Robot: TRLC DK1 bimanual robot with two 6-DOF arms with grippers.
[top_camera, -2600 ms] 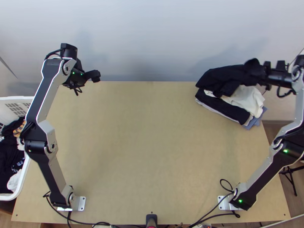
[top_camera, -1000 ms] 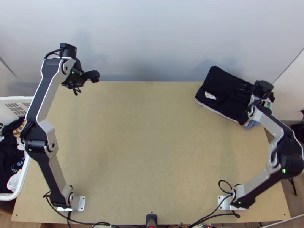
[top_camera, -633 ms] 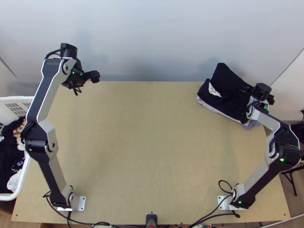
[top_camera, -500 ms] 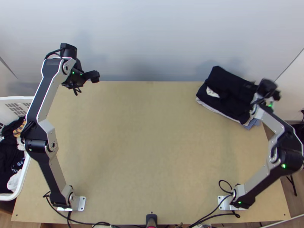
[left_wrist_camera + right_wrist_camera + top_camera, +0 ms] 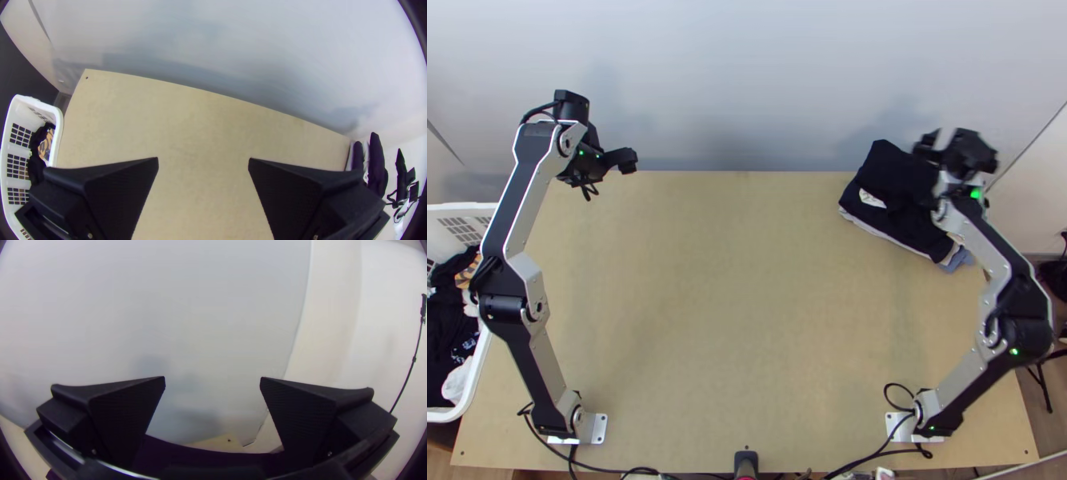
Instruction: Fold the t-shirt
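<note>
In the top view a black garment [image 5: 907,210] lies folded and somewhat rumpled on the stack at the table's far right corner, a white patch showing near its left side. My right gripper [image 5: 929,147] is above its far edge. The right wrist view has the right gripper [image 5: 212,378] with fingers wide apart, nothing between them, and dark cloth [image 5: 191,453] below. Over the far left corner stands my left gripper [image 5: 627,160]; in the left wrist view the left gripper [image 5: 203,160] is open above bare wood. The stack's dark cloth [image 5: 376,164] appears there too.
Light and blue-grey folded cloths [image 5: 959,260] lie under the black garment. A white basket [image 5: 477,376] of mixed clothes stands beyond the table's left edge. Bare table [image 5: 747,304] spreads between the arms, with a wall [image 5: 747,80] behind it and cables along the near edge.
My right gripper held the black garment beyond the stack's right side at first; the cloth now lies on the stack, released. Lately that gripper has moved left and toward the wall. The left arm has stayed still.
</note>
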